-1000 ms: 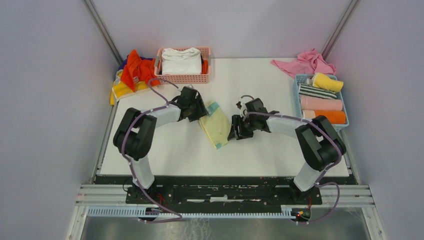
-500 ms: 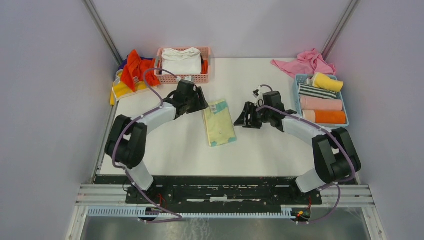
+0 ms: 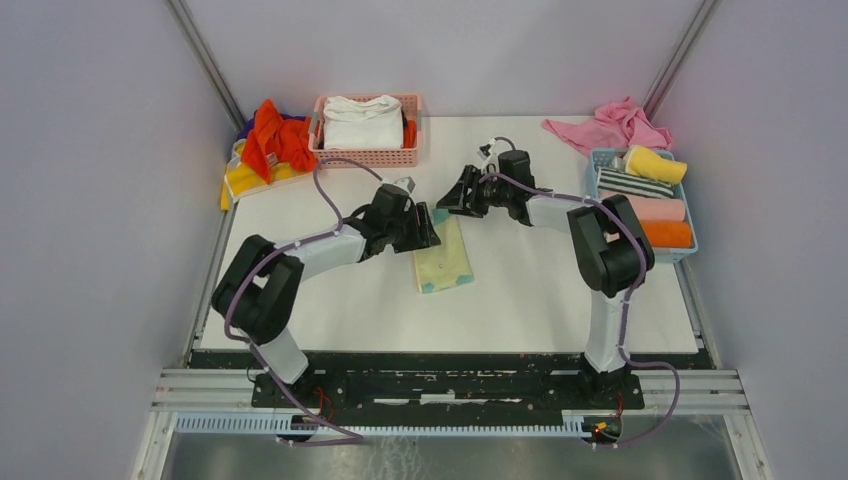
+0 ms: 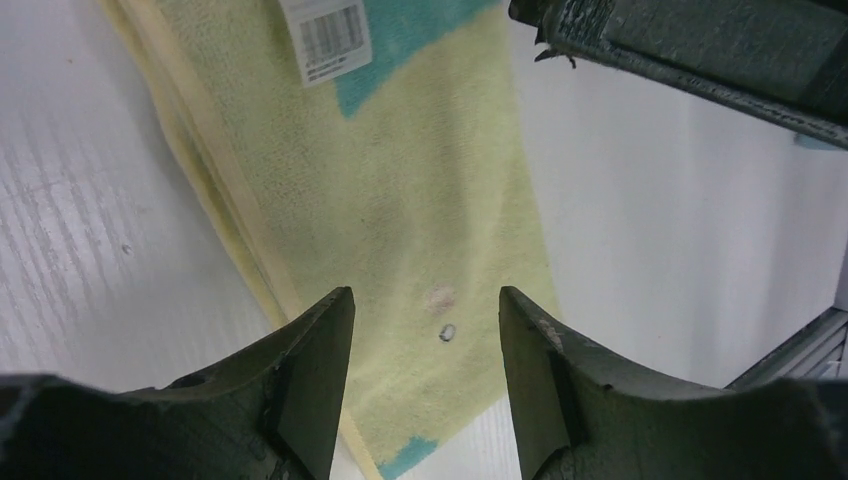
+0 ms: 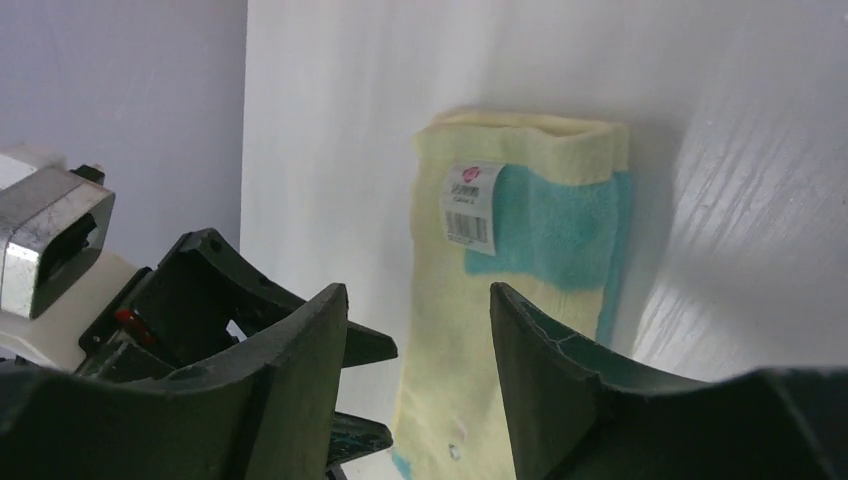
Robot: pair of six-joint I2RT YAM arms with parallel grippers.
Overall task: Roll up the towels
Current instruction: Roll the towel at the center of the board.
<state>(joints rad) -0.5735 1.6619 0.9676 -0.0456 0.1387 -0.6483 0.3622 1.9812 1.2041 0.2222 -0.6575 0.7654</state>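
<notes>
A pale yellow towel with teal patches point(image 3: 444, 258) lies flat on the white table point(image 3: 520, 290), folded into a long strip, a barcode label point(image 5: 470, 205) at its far end. My left gripper point(image 3: 430, 224) hovers open over the strip's far left part; in the left wrist view the towel point(image 4: 400, 200) shows between the empty fingers of that gripper point(image 4: 425, 310). My right gripper point(image 3: 449, 198) stands open just beyond the towel's far end, pointing at it. In the right wrist view this gripper point(image 5: 418, 300) is empty, with the towel point(image 5: 510, 330) ahead.
A blue basket point(image 3: 593, 200) at the right holds several rolled towels. A loose pink towel point(image 3: 607, 125) lies behind it. At the back stands a pink basket point(image 3: 365, 155) with a white cloth, and orange-red and yellow towels point(image 3: 270, 145) are heaped at the left edge.
The towel, skewed a second ago, now lies straight. The left gripper rose a little near its far end; the right gripper swung to the far side, beyond that end.
</notes>
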